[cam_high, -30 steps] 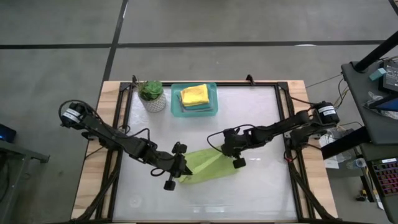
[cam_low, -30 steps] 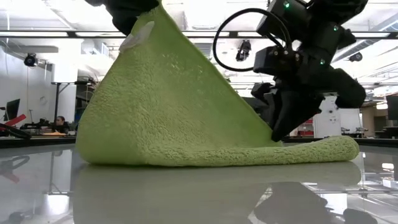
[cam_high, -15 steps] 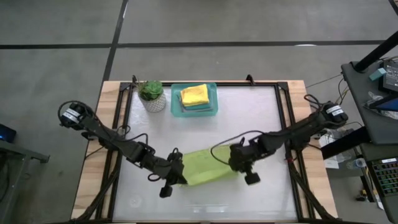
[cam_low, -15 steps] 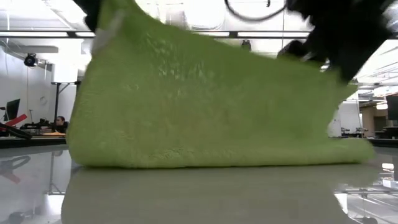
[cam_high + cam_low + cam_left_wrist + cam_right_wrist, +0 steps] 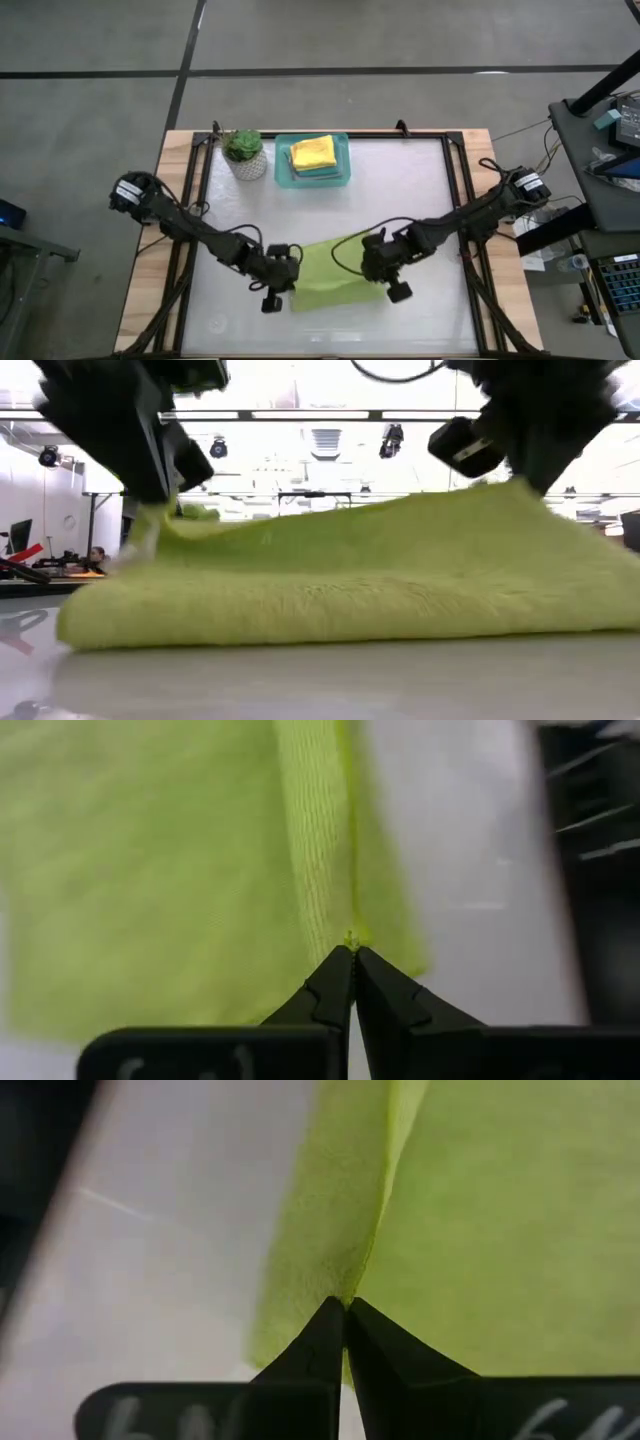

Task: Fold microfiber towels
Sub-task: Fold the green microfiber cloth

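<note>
A lime green microfiber towel (image 5: 335, 272) lies doubled over near the table's front middle, its lower layer flat on the table (image 5: 330, 625). My left gripper (image 5: 284, 279) is shut on its left end. At the right end, my right gripper (image 5: 380, 268) is shut on it too. The upper layer sags between the two holds (image 5: 340, 535). A yellow towel (image 5: 313, 151) rests on other folded towels in the teal tray (image 5: 283, 165) at the far side. My left gripper pinches a hemmed edge of the towel's upper layer (image 5: 349, 934) between its two fingers, at the left end. The fingers slant down from the table's left. That end is held a little above the lower layer (image 5: 150, 530). My right gripper pinches the edge of the upper layer (image 5: 352, 1285) between its two fingers, at the right end. The fingers slant down from the table's right. This end (image 5: 515, 490) stands higher than the left one, and the cloth slopes down from it.
A small potted plant (image 5: 243, 153) stands left of the teal tray at the far edge. Black frame rails (image 5: 455, 200) run along the table's sides. Bare white table lies between the tray and the towel.
My right gripper has lifted the towel's right end off the table and carried it toward the near edge. My left gripper has gone down and toward the near edge. The raised layer, steep and peaked before, has come down low over the lower layer.
</note>
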You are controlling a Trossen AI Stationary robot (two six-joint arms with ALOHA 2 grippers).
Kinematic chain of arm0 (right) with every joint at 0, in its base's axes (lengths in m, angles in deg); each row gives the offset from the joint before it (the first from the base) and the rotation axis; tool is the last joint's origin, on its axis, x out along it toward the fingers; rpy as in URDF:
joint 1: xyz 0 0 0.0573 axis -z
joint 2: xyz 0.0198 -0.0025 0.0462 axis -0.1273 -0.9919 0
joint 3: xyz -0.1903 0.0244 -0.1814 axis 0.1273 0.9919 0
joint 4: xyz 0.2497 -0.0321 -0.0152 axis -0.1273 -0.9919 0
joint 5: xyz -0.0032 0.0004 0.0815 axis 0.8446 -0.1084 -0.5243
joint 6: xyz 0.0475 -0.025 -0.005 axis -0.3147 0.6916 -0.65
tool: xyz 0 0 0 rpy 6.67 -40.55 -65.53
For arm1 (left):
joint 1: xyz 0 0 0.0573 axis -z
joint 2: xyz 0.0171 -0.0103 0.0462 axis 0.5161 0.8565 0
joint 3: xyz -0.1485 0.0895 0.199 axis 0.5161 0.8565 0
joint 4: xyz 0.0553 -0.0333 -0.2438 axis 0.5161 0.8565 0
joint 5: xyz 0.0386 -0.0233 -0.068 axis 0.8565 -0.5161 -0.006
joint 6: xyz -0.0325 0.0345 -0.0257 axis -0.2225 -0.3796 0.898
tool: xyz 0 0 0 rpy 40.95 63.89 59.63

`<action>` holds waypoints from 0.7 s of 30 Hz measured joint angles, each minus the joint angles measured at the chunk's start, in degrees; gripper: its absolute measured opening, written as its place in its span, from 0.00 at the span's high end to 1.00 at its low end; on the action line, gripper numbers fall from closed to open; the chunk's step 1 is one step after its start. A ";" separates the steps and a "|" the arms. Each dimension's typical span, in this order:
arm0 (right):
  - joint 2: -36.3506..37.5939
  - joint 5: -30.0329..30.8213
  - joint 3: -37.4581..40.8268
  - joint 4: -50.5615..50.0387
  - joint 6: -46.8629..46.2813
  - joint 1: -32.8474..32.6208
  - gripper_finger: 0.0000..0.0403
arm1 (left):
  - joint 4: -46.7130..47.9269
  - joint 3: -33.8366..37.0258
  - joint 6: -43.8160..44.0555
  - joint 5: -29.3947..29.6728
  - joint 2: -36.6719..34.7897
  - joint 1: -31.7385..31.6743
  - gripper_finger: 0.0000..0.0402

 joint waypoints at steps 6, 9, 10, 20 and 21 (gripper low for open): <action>0.00 4.60 0.83 -1.52 2.31 6.91 0.98 | 6.47 0.33 -1.84 4.06 0.11 -3.50 1.00; -0.02 4.58 1.45 -1.55 3.36 9.70 0.98 | 7.56 0.74 -2.97 4.15 0.13 -4.90 1.00; -0.02 4.49 1.74 -1.52 3.59 10.56 0.98 | 8.14 0.74 -2.97 4.21 0.13 -5.35 1.00; -0.07 4.53 5.49 4.59 5.26 15.77 0.98 | 8.98 0.92 -3.07 4.50 0.33 -7.31 1.00; -0.07 4.55 5.60 5.07 5.84 16.02 0.98 | 9.00 0.92 -2.96 4.48 0.33 -7.31 1.00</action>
